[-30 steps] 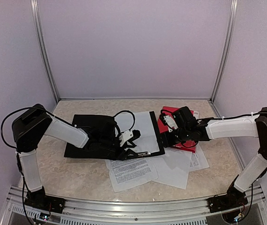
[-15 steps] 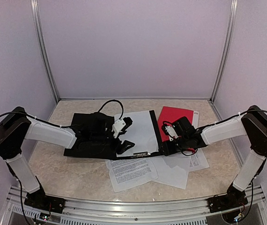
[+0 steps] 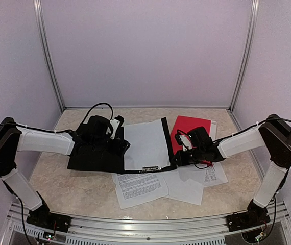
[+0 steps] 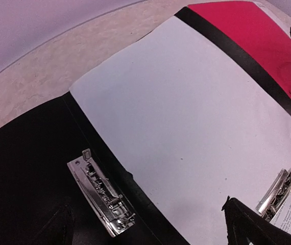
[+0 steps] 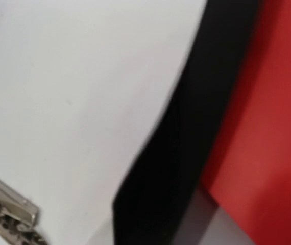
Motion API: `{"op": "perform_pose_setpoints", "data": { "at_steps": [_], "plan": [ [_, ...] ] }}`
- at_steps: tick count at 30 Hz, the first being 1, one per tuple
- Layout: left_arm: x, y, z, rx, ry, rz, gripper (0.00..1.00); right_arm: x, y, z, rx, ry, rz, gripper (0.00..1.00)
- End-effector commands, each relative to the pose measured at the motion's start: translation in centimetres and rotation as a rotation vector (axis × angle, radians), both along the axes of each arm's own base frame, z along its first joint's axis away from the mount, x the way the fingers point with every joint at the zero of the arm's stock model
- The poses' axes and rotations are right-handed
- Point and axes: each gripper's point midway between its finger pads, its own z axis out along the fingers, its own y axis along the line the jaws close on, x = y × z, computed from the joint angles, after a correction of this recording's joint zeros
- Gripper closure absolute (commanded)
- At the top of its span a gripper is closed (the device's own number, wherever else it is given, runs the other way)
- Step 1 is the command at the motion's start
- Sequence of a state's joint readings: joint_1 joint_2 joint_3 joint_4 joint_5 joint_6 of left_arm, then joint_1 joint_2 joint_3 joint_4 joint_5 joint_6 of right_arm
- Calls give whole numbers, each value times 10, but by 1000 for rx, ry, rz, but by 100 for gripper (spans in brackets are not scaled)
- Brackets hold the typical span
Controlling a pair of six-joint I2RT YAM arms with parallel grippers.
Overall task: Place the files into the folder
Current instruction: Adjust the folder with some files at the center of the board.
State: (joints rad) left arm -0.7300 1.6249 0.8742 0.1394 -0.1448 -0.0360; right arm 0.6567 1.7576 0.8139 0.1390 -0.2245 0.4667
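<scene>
Sheets [image 3: 144,144]: one in folder [image 3: 84,162], three loose; left fingers [image 4: 245,227] wide, right fingers [image 3: 179,158] unclear.

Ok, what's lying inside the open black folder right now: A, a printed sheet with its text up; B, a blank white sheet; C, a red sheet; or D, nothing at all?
B: a blank white sheet lies on the right half of the black folder, while the printed sheets lie outside it, at its near edge.
</scene>
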Motion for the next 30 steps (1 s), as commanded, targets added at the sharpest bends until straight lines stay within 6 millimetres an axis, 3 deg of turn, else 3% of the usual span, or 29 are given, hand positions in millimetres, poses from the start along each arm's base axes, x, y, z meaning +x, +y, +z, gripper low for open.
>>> {"op": "perform_pose_setpoints", "data": {
  "at_steps": [1, 5, 10, 14, 20, 28, 30],
  "plan": [
    [13, 37, 6, -26, 102, 192, 1, -4, -5, 22, 55, -24, -23, 98],
    [16, 48, 1, -49, 164, 276, 1, -16, -14, 41, 134, -31, -74, 100],
    [21, 36, -11, -53, 222, 317, 1, -42, -23, 60, 284, -12, -169, 100],
    [17, 10, -21, -48, 249, 281, 1, -62, -21, 80, 343, -23, -233, 100],
    [16, -20, -31, -94, 307, 228, 5, -92, -17, 81, 370, 11, -310, 100],
    [20, -27, -63, 10, 309, 169, 9, -115, -11, 76, 358, 39, -339, 99],
    [23, -28, -69, 41, 300, 152, 13, -117, -11, 77, 342, 28, -341, 93]
  ]
}}
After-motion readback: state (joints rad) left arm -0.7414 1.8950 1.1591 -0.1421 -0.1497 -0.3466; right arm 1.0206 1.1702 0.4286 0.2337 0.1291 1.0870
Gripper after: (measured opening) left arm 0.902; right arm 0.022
